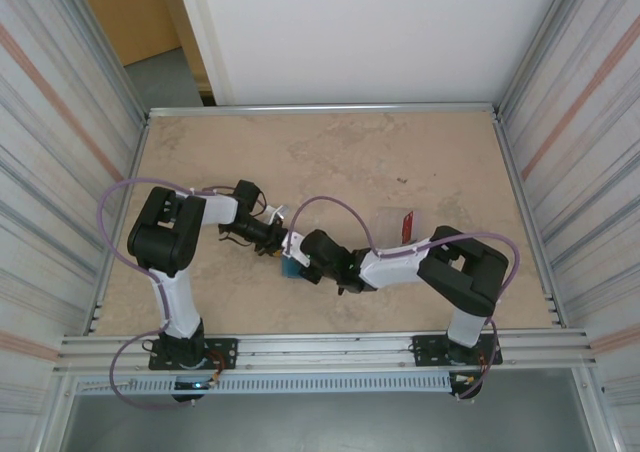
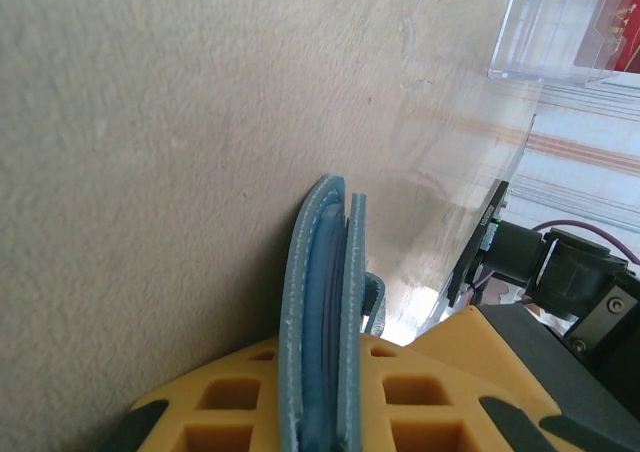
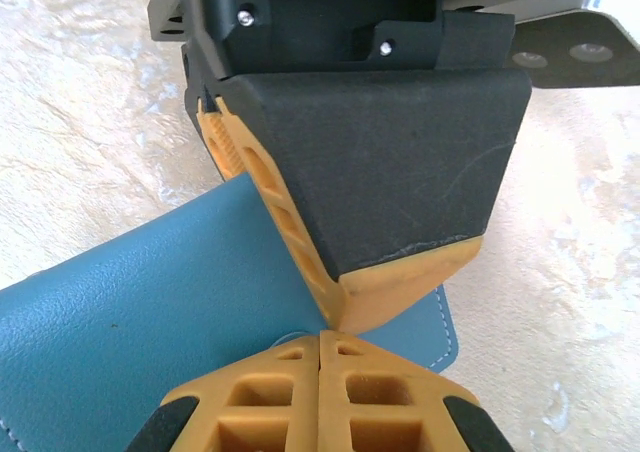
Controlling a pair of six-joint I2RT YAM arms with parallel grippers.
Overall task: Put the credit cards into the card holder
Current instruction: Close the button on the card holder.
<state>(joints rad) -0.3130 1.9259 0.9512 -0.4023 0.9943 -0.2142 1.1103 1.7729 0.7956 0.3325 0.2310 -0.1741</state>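
Your workspace was a boxed-in cell: corrugated walls (image 1: 50,122) ran down the left and right edges of the top view, and a white panel (image 1: 380,32) closed off the upper middle. Below the panel lay the table (image 1: 350,152), a beige, marbled surface, bare across the upper half of the frame, with metal rails (image 1: 320,347) along its lower edge. From those rails your left arm (image 1: 170,237) and right arm (image 1: 460,272) bent inward and met just below the centre of the frame.

Right of centre, a clear case (image 1: 397,222) lay on the table with red credit cards (image 1: 406,219) inside; in the left wrist view the case sat in the upper right corner.

The card holder (image 1: 291,267) was just below centre in the top view, where the two arms met. Your left gripper (image 2: 325,412) was pinching it, and its folded teal leaves (image 2: 325,312) rose edge-on between the orange fingers at the bottom of that wrist frame. In the right wrist view the holder filled the lower left. Your right gripper (image 3: 320,372) sat at the bottom centre with its pads pressed together, tips right against the left gripper's finger.
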